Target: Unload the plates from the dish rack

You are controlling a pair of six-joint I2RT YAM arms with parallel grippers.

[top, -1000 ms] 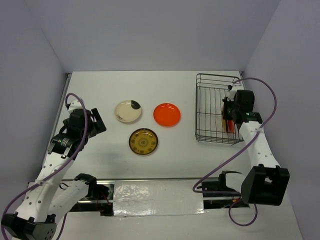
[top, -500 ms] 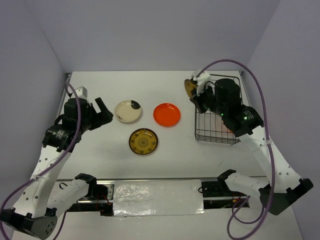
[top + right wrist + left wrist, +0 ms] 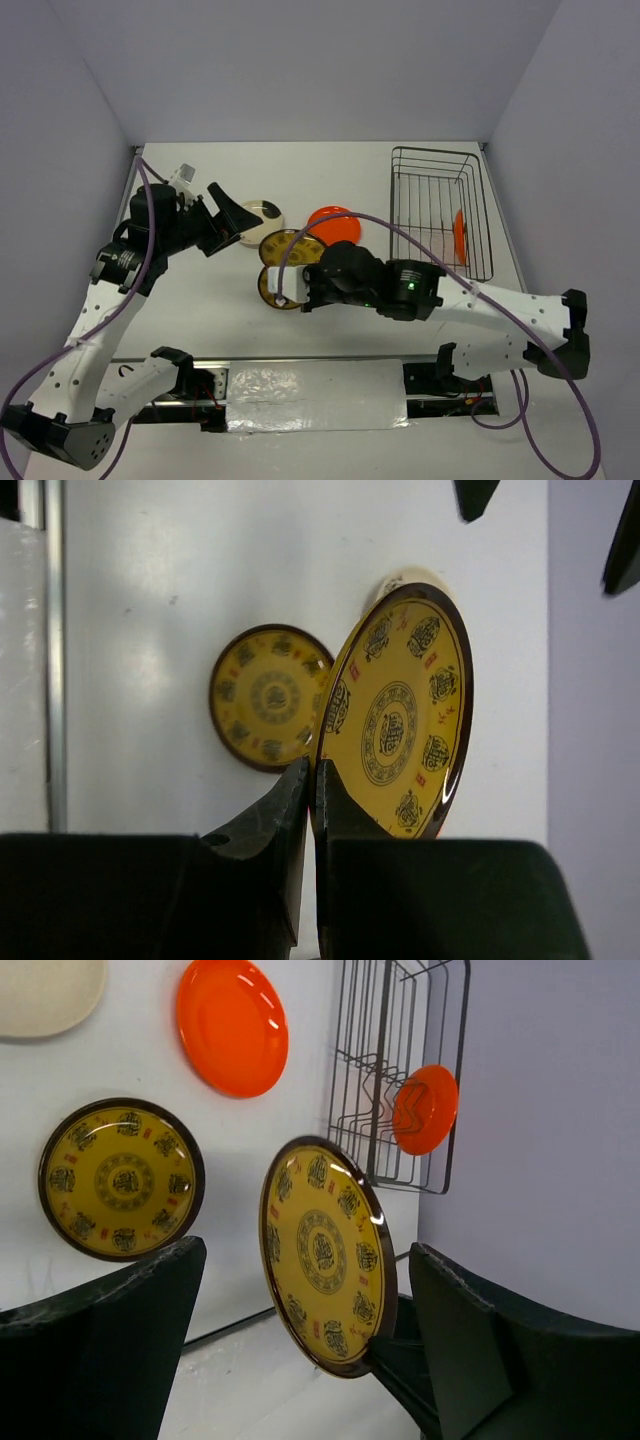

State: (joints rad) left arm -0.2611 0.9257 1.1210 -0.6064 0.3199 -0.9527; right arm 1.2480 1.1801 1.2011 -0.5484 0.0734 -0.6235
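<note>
My right gripper (image 3: 305,268) is shut on the rim of an amber-yellow plate (image 3: 290,247) with a dark patterned rim. It holds the plate tilted on edge above the table; the grip shows in the right wrist view (image 3: 318,780). My left gripper (image 3: 228,225) is open and empty, with its jaws just short of the held plate (image 3: 327,1255) and not touching it. A second amber plate (image 3: 285,287), an orange-red plate (image 3: 335,227) and a cream plate (image 3: 265,210), partly hidden, lie flat on the table. The wire dish rack (image 3: 437,160) holds one orange-red plate (image 3: 459,237) upright.
The right arm stretches across the table's middle from the right. A metal rail (image 3: 300,358) runs along the near edge. Purple walls close in the table at the back and both sides.
My right arm has lifted the amber plate out of the rack and carried it left across the table. My left gripper has moved right and now points at the plate.
</note>
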